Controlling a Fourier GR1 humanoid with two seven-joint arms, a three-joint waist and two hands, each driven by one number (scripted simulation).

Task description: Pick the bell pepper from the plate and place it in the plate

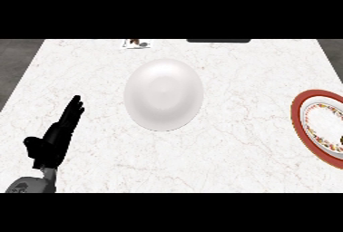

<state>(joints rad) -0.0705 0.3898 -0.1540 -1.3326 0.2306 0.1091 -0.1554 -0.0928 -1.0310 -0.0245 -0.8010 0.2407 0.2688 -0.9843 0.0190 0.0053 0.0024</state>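
I see no bell pepper and no right hand, only my left hand [57,136] resting spread at the table's [234,154] left, the white plate [164,94] bare and the red-rimmed plate [301,127] cut off right, so I judge locating comes first

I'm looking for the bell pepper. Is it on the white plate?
No. The white plate shows only its bare, shiny top. The red-rimmed plate at the right edge is cut off, so part of it can't be seen. No pepper shows. The left robot hand rests open.
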